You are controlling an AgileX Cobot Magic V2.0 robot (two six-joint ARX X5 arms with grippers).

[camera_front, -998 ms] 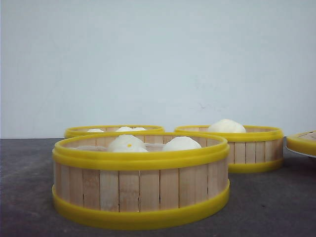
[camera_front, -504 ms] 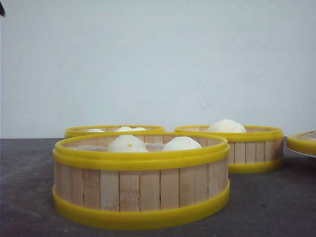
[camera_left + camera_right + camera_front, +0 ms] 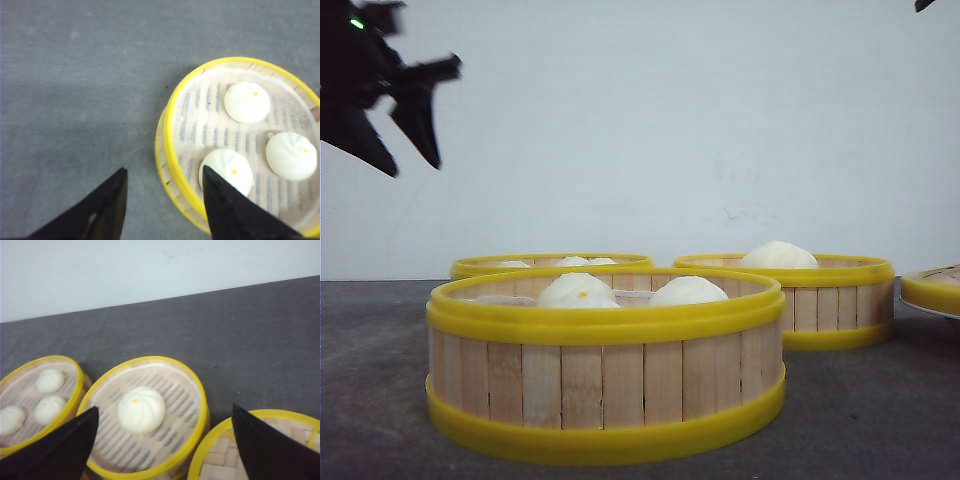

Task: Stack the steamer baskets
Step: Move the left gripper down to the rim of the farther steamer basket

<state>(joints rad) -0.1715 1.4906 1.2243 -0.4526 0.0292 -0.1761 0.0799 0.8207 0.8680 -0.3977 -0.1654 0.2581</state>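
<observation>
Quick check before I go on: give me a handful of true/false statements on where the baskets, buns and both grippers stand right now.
1. All three steamer baskets sit separately on the table, none stacked. True: the near basket, the back-left basket and the back-right basket each stand alone.
2. The back-right basket holds three buns. False: the right wrist view shows one bun in it.
3. The left gripper is open and holds nothing. True.
4. The right gripper is shut on a basket rim. False: its fingers are spread wide above the baskets, touching nothing.
5. The lid covers the near basket. False: it lies apart at the right edge.
</observation>
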